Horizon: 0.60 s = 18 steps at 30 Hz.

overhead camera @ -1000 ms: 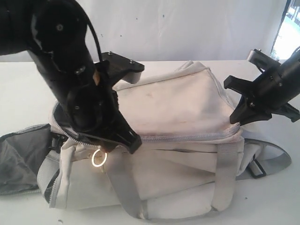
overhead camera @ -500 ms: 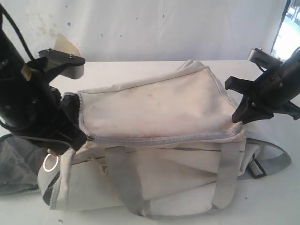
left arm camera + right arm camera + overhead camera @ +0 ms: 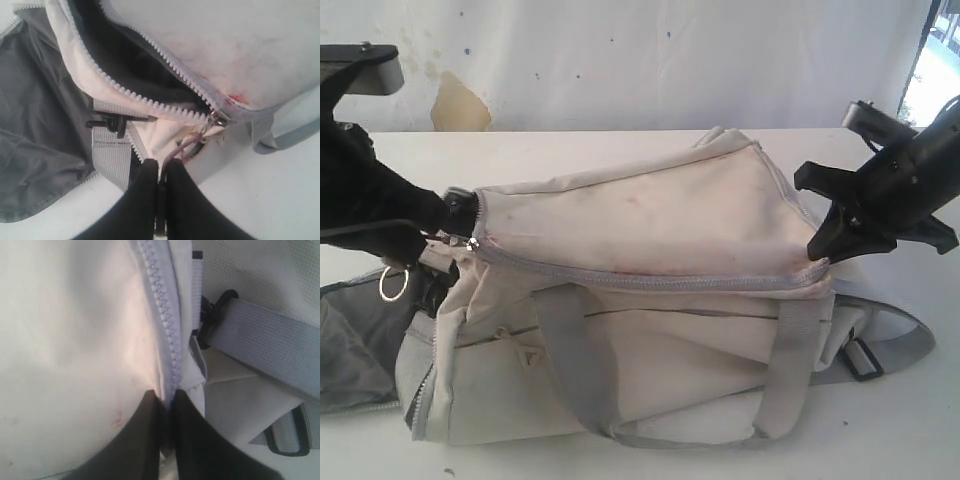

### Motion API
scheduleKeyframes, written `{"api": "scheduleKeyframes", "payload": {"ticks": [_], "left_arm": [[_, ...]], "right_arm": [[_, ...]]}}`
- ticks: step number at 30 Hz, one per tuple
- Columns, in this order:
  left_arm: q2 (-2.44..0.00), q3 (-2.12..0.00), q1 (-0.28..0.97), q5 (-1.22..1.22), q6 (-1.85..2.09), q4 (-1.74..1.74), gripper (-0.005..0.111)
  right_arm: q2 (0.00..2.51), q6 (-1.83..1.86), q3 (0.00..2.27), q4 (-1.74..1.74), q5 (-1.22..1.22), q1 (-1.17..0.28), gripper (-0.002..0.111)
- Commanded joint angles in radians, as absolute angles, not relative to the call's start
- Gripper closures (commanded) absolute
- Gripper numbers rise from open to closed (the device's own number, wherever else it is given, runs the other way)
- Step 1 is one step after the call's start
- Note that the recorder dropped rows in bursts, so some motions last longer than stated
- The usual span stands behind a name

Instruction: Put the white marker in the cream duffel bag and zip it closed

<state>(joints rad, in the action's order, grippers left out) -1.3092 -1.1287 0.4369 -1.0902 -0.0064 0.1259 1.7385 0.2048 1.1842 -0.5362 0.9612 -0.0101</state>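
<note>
The cream duffel bag (image 3: 640, 220) lies across the white table. Its top zipper (image 3: 650, 280) runs shut along the front edge up to the slider (image 3: 472, 243) at the bag's left end. My left gripper (image 3: 432, 240) is shut on the pinkish pull cord (image 3: 182, 147) tied to that slider (image 3: 218, 118). Past the slider the zipper is still apart and dark lining (image 3: 130, 65) shows. My right gripper (image 3: 820, 248) is shut on the bag's fabric at the zipper's right end (image 3: 167, 390). The white marker is not in view.
A grey open flap (image 3: 350, 340) spreads left of the bag, with a metal ring (image 3: 392, 284) hanging near my left gripper. Grey straps (image 3: 570, 360) wrap the front and a black buckle (image 3: 861, 360) sits at the right. A white wall stands behind the table (image 3: 620, 145).
My left gripper has travelled left with the pull cord, dragging the slider to the bag's left end and closing the zipper. The bag's left end was tugged leftward. The right gripper held still.
</note>
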Motion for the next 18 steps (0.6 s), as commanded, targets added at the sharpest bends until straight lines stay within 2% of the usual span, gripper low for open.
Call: {"api": "scheduleKeyframes", "payload": {"ticks": [1, 7, 14, 18], "left_arm": [[-1.289, -1.127, 0.387, -1.076, -0.046, 0.036, 0.107], [-1.289, -1.127, 0.349, -1.154, -0.024, 0.017, 0.107], [-1.289, -1.127, 0.349, -1.008, 0.051, 0.134, 0.107], [-1.294, -1.127, 0.349, -0.945, 0.114, 0.181, 0.107]], "right_arm": [[1.738, 0.254, 1.185, -0.460, 0.895, 0.000, 0.108], [1.738, 0.281, 1.185, -0.455, 0.879, 0.000, 0.108], [1.724, 0.557, 1.185, -0.599, 0.846, 0.000, 0.107], [1.707, 0.632, 1.185, -0.634, 0.826, 0.000, 0.093]]}}
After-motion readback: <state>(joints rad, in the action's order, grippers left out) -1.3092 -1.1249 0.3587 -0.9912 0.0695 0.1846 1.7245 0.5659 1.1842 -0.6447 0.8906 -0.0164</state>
